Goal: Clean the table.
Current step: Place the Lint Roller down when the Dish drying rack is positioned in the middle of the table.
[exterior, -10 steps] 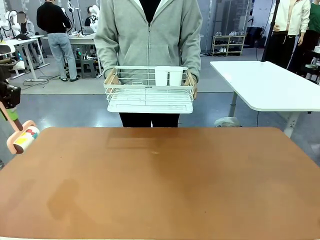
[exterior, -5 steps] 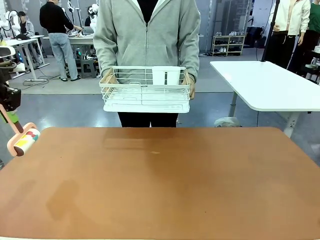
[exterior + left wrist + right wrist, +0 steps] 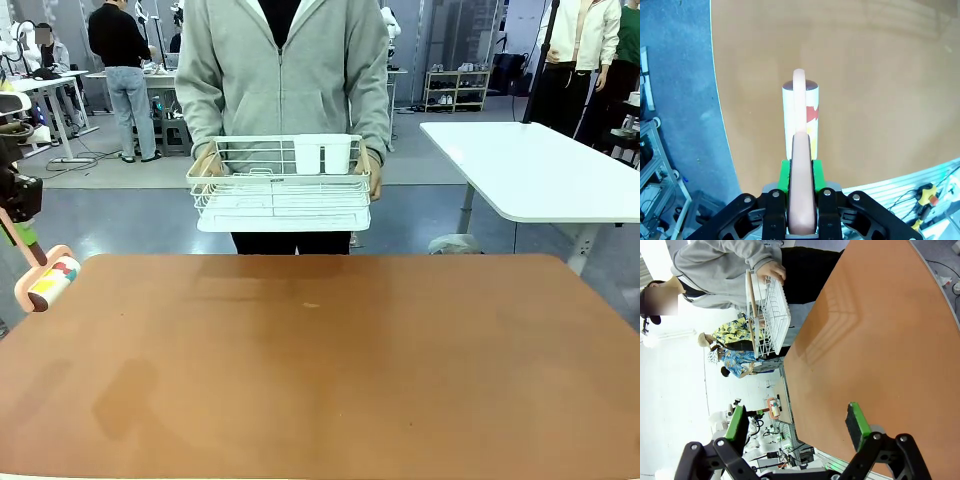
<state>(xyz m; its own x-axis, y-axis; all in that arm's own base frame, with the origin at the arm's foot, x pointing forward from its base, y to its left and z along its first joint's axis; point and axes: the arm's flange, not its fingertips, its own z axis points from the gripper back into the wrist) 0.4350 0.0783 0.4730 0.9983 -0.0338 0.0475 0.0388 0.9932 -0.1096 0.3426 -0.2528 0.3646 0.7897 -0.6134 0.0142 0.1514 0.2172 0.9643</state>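
Note:
The reddish-brown table (image 3: 330, 370) spreads across the front view, bare apart from a small speck (image 3: 312, 305) near its far middle. At its left edge my left gripper (image 3: 801, 172) is shut on the pink handle of a lint roller (image 3: 800, 112), whose white roll with red and yellow marks hangs just over the table's edge (image 3: 48, 280). My right gripper (image 3: 795, 422) stands open above the table (image 3: 880, 340), nothing between its green pads.
A person in a grey hoodie stands at the far side holding a white wire dish rack (image 3: 282, 185) with a white cup holder, above the floor beyond the table's far edge. A white-topped table (image 3: 540, 165) stands at the back right.
The person has shifted the dish rack a little to the left. The lint roller and my left gripper have hardly moved.

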